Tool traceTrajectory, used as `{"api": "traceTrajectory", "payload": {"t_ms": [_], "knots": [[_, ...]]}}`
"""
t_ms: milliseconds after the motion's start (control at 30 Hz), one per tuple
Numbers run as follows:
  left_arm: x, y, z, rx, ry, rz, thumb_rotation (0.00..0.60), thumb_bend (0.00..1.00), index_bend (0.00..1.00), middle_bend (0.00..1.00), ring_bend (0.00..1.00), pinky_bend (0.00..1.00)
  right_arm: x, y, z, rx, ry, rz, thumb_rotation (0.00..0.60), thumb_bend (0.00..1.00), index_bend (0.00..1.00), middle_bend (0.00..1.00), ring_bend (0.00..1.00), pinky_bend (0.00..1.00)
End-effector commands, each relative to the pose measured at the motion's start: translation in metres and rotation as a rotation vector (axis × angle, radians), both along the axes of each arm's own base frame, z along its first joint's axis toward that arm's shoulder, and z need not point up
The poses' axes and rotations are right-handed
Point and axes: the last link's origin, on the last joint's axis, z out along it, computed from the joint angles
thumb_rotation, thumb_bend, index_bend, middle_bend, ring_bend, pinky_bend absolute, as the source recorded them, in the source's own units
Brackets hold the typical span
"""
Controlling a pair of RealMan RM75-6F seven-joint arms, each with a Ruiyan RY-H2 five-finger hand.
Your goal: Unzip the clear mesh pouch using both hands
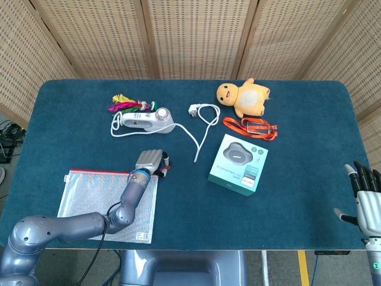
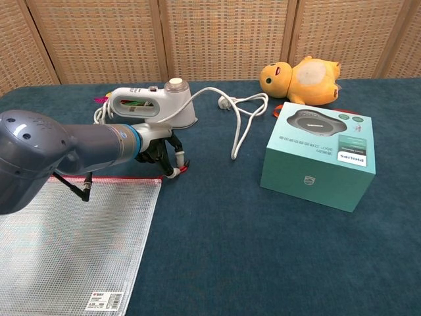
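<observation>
The clear mesh pouch point(image 1: 83, 199) point(image 2: 72, 243) lies flat at the front left of the table, its red zipper edge along the far side. My left hand point(image 1: 150, 161) point(image 2: 158, 146) is at the pouch's far right corner, fingers curled down. Its fingertips pinch the red zipper pull point(image 1: 164, 168) point(image 2: 179, 170), which sticks out past the corner. The forearm lies across the pouch and hides part of the zipper. My right hand point(image 1: 364, 199) hovers over the table's front right corner, fingers spread, holding nothing; the chest view does not show it.
A white handheld appliance point(image 1: 146, 121) point(image 2: 151, 105) with its cable point(image 1: 202, 128) lies just behind my left hand. A teal box point(image 1: 239, 164) point(image 2: 319, 155) stands to the right, with a yellow plush duck point(image 1: 244, 97), an orange lanyard point(image 1: 250, 127) and coloured feathers point(image 1: 125, 105) further back.
</observation>
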Motion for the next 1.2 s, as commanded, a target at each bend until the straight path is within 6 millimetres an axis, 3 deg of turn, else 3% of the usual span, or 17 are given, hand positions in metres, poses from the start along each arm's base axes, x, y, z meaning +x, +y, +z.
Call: {"api": "traceTrajectory", "payload": {"t_ms": [33,533,900,1100,1200], "knots": [[0.001,-0.001,-0.001,-0.002,-0.001,-0.004,0.600,0.45,0.49,1.00,0.95,1.00,0.000,0.000,0.000,0.000,0.000,0.001,0.600,0.00,0.02,0.00,0.00,0.00],[0.006,-0.005,-0.008,-0.010,-0.002,-0.016,0.600,0.49,0.55,1.00,0.95,1.00,0.001,0.001,0.000,0.003,-0.007,0.004,0.600,0.00,0.02,0.00,0.00,0.00],[0.009,-0.006,-0.006,-0.006,-0.013,-0.013,0.600,0.60,0.73,1.00,0.95,1.00,0.001,0.001,0.001,0.003,-0.014,0.007,0.600,0.00,0.02,0.00,0.00,0.00],[0.014,-0.007,-0.001,0.004,-0.017,-0.030,0.600,0.62,0.91,1.00,0.95,1.00,0.002,0.001,0.001,0.003,-0.013,0.009,0.600,0.00,0.02,0.00,0.00,0.00],[0.015,-0.008,0.005,0.003,-0.027,-0.028,0.600,0.63,0.93,1.00,0.95,1.00,0.002,0.002,0.000,0.007,-0.012,0.009,0.600,0.00,0.02,0.00,0.00,0.00]]}}
